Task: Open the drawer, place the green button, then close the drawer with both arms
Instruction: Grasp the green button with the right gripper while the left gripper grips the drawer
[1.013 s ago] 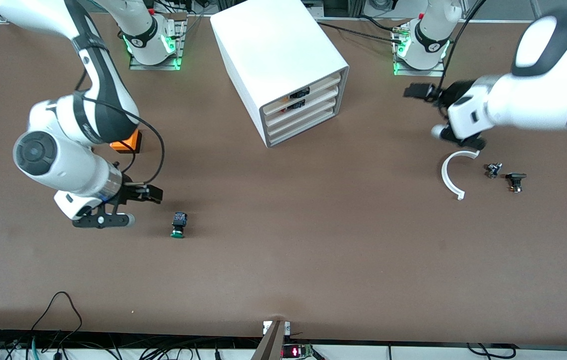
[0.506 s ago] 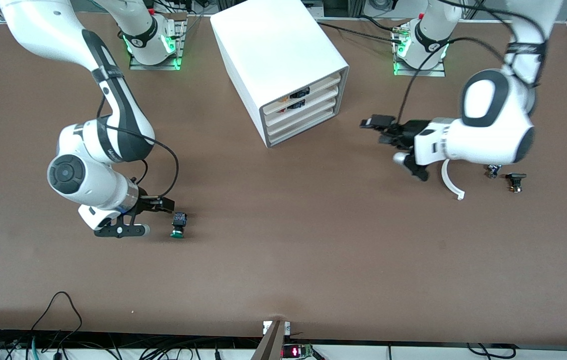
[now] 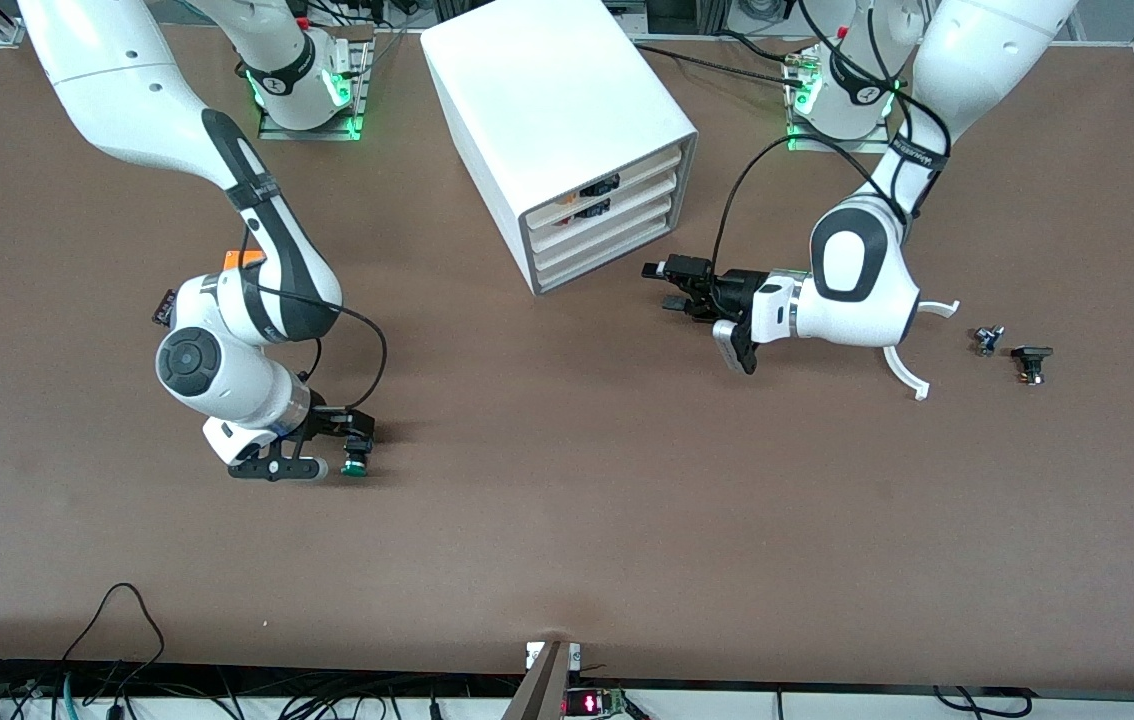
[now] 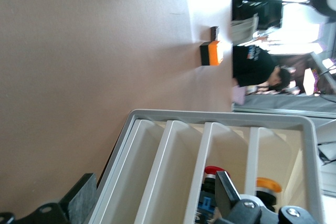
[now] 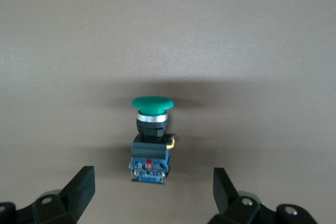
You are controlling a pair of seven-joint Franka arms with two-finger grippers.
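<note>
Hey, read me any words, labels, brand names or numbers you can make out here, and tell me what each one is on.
No text reads clearly.
Band on the left arm: white lettering, too small.
Marks on both arm bases: too small.
Red display at the table edge: digits unreadable.
Button: blue base markings blurred.

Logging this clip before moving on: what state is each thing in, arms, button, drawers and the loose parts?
right gripper: open, fingers straddling the button, not yet closed.
left gripper: open, in front of the drawer cabinet.
button: lying on its side on the table, ungrasped.
drawer cabinet: all drawers shut.
white curved piece: flat on the table, partly under the left arm.
</note>
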